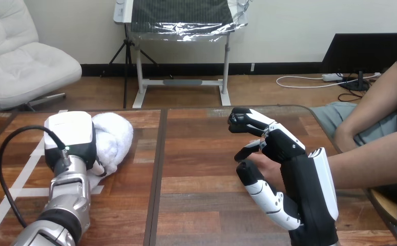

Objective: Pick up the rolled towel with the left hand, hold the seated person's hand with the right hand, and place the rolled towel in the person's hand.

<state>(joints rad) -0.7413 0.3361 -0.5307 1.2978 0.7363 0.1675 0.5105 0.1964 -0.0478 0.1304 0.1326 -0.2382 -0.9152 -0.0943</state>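
One rolled towel (pixel 115 139) lies on the wooden table (pixel 196 154) at its left side. The left hand (pixel 69 136) is set against the towel's near side, its back to the camera; whether it grips the towel cannot be told. The right hand (pixel 301 179) stands at the table's right side. Its fingers and thumb are half open in front of the one person's hand (pixel 269 166), which shows between them.

Towel (pixel 117 136) left on table (pixel 196 164) (against left hand (pixel 70 134)); person's hand (pixel 269 168) right.
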